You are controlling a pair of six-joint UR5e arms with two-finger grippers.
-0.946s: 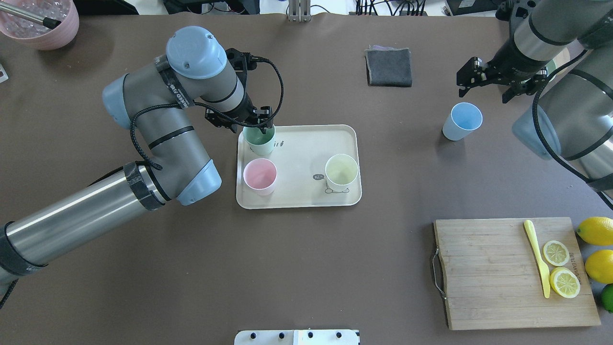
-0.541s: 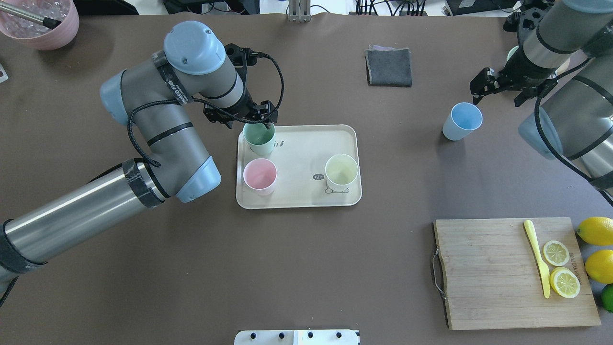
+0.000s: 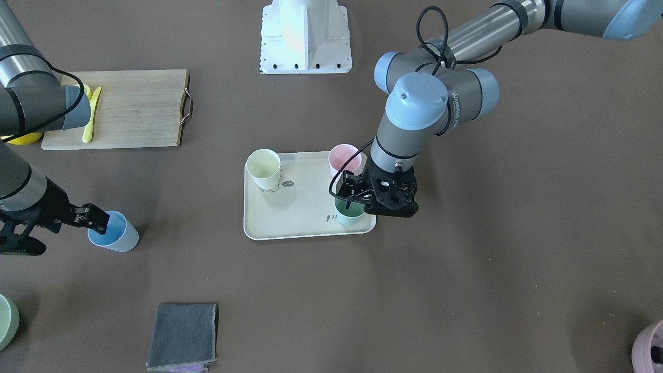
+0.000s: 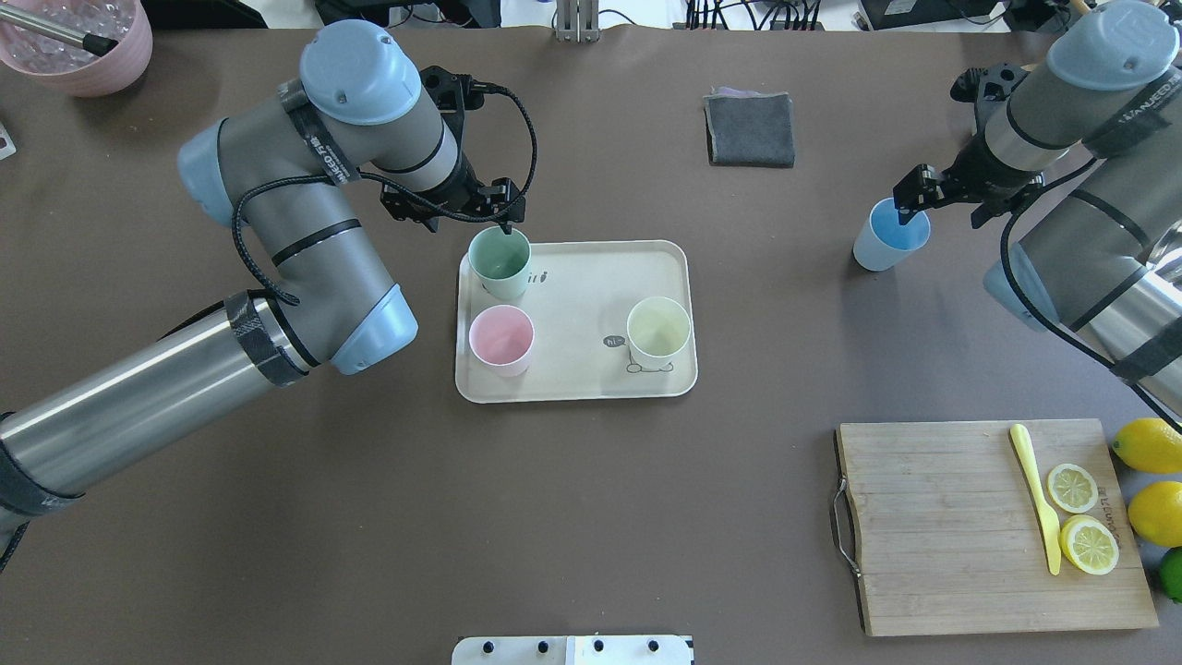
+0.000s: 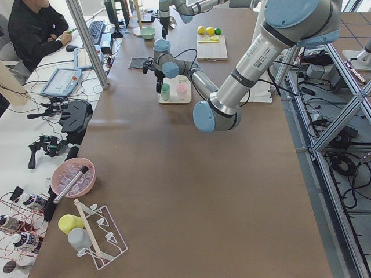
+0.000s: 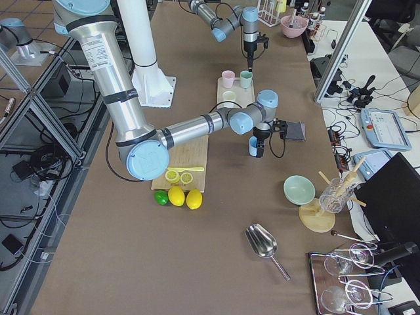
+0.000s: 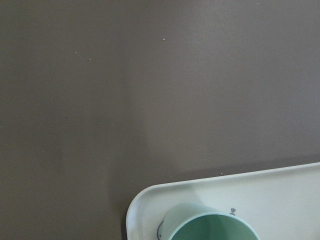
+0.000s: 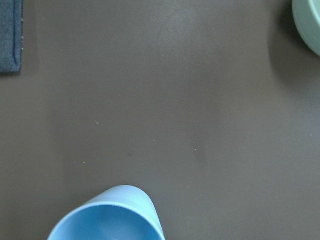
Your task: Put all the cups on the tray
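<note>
The cream tray [image 4: 582,296] holds the mint green cup [image 4: 500,261], the pink cup [image 4: 501,338] and the pale yellow cup [image 4: 658,331], all upright. My left gripper [image 4: 506,216] is open and empty, just above the far rim of the mint green cup [image 3: 348,213]. The light blue cup [image 4: 891,233] stands on the table to the right of the tray. My right gripper [image 4: 910,208] is open at its far rim, with one finger over the mouth. The light blue cup also shows in the right wrist view [image 8: 107,217].
A wooden cutting board [image 4: 951,554] with lemon slices and a yellow knife lies front right, with whole lemons [image 4: 1150,443] beside it. A folded grey cloth [image 4: 750,129] lies at the back. A pink bowl [image 4: 78,42] sits at the far left corner.
My left gripper has let go of the mint green cup and drawn up and back from it. My right gripper has come down to the light blue cup's rim.
</note>
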